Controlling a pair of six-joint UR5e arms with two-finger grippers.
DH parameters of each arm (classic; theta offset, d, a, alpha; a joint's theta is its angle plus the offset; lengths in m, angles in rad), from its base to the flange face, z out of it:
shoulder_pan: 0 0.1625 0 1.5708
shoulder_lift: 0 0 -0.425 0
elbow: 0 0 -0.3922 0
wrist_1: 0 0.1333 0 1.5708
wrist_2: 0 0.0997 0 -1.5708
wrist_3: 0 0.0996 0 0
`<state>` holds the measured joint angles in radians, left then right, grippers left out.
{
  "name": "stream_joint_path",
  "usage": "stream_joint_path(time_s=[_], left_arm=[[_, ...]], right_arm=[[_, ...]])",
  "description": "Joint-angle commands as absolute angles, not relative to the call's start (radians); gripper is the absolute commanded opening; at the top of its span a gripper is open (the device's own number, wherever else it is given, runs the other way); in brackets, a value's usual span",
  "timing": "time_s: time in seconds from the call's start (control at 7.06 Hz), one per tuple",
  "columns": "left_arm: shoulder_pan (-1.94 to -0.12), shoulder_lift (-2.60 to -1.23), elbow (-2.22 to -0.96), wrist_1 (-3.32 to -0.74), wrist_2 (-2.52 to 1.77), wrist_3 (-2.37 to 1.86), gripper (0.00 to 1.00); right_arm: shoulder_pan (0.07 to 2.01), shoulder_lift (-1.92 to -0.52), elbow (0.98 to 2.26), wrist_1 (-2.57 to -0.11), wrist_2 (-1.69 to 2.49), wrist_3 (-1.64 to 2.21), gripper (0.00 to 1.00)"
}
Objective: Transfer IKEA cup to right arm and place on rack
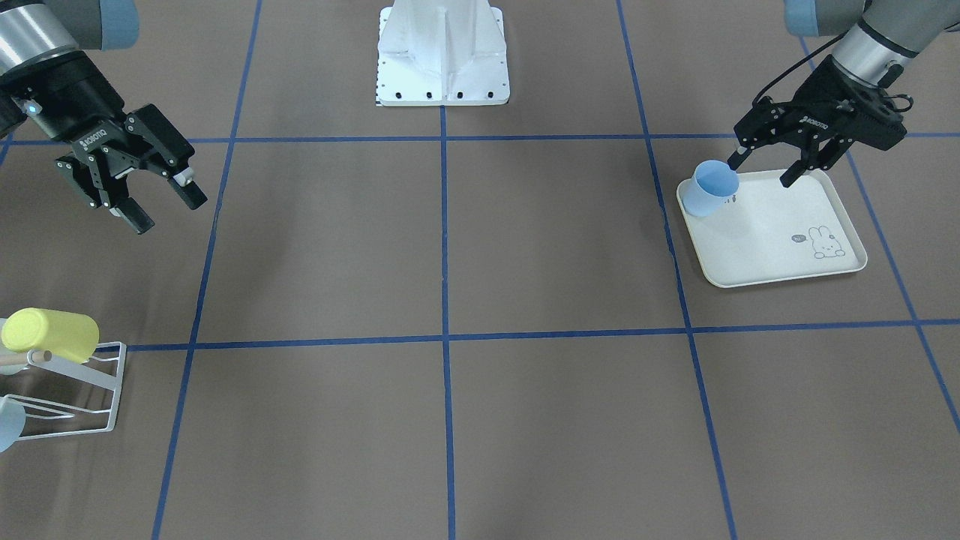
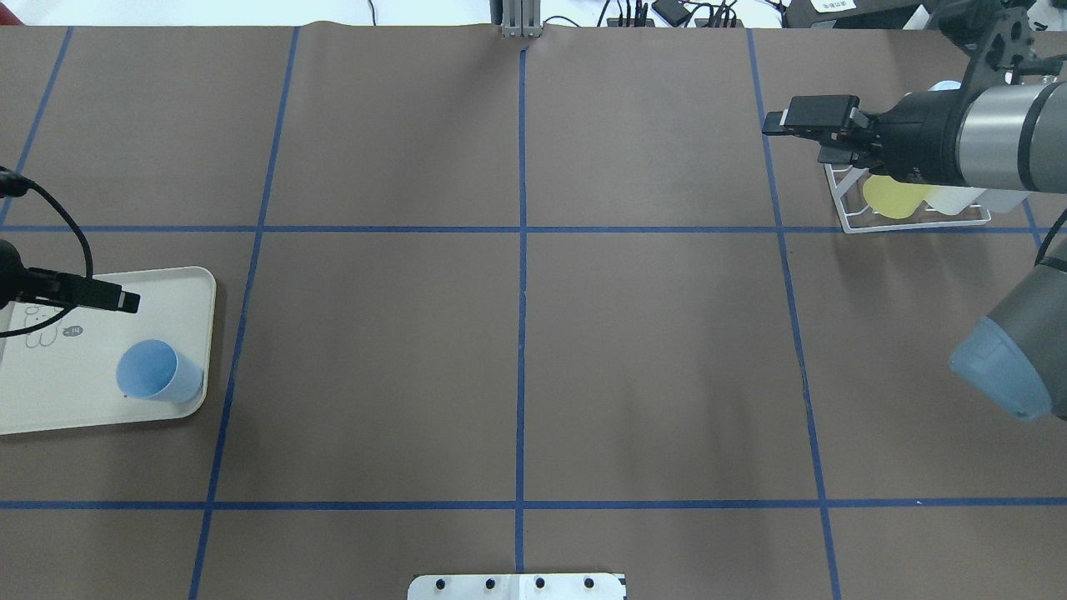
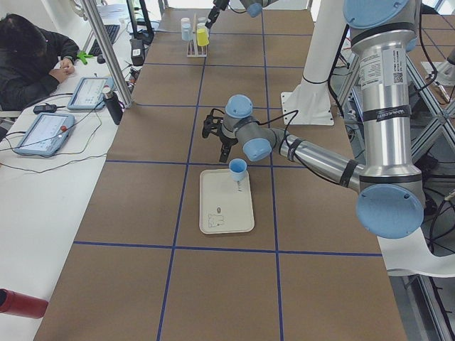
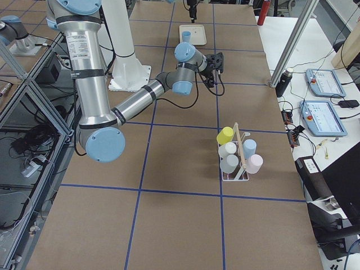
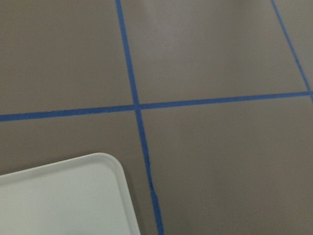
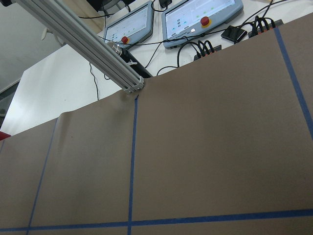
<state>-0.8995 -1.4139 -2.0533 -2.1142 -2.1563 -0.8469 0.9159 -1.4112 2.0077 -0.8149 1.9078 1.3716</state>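
Yellow cup (image 1: 49,334) on rack (image 1: 118,386); tray (image 1: 772,240) opposite

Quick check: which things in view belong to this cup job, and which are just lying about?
Job: blue cup on the tray; left gripper, open near it; right gripper, open; white wire rack.
Lying about: rabbit-print tray; yellow cup and other cups on the rack; tablets; red bottle.

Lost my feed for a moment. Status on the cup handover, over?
Left gripper open, near blue cup, not gripping. Right gripper open, empty. Cup upright on tray. Nothing seen blocking way to rack.
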Motion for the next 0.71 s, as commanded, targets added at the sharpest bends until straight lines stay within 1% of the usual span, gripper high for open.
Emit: stream_joint_path(time_s=[0.0,0.14,0.43,0.57], left_arm=[[-0.781,-1.375,-2.04,-2.044,-2.091,-0.83,0.99],[-0.775,-1.376,-2.025,-2.034,-2.091,-0.83,0.99],[-0.775,-1.384,-2.005,-2.036,-2.097,-0.83,0.91],[-0.775,-1.387,-1.996,-2.036,-2.098,-0.83,0.81]], right_arm=[[0.908,-1.402,2.0,-0.815,1.91,1.388,1.0],[0.907,-1.393,1.994,-0.815,1.91,1.39,1.0],[0.907,-1.393,1.993,-0.815,1.91,1.39,1.0],[0.907,-1.393,1.993,-0.815,1.911,1.39,1.0]])
